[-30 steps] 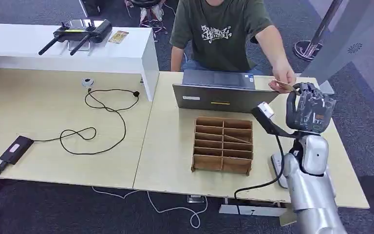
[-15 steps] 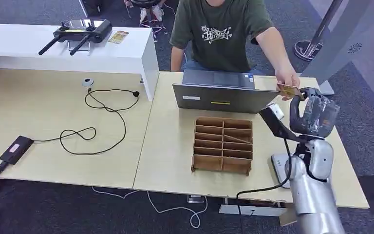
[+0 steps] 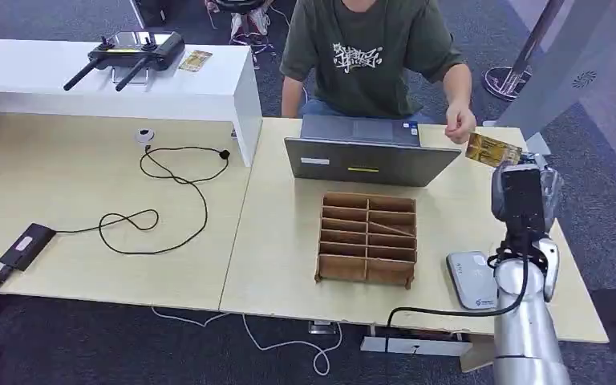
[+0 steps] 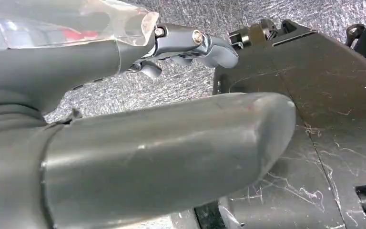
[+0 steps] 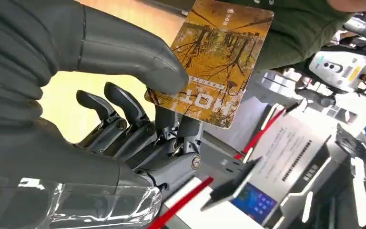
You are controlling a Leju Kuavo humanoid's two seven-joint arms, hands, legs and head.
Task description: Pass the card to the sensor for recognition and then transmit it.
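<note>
Since half a second ago, the person's hand (image 3: 459, 127) has let go; my right hand (image 3: 520, 191) pinches the card (image 5: 211, 62) between thumb and fingers; card reader (image 3: 473, 278) scan and handover remain

We take this for an office or demo lab: grey carpet floor (image 3: 88, 345) under a pale wooden surface (image 3: 72, 200), an open grey laptop (image 3: 365, 152) on it, a black remote controller (image 3: 132, 52) on the white raised shelf (image 3: 88, 84) behind.
</note>
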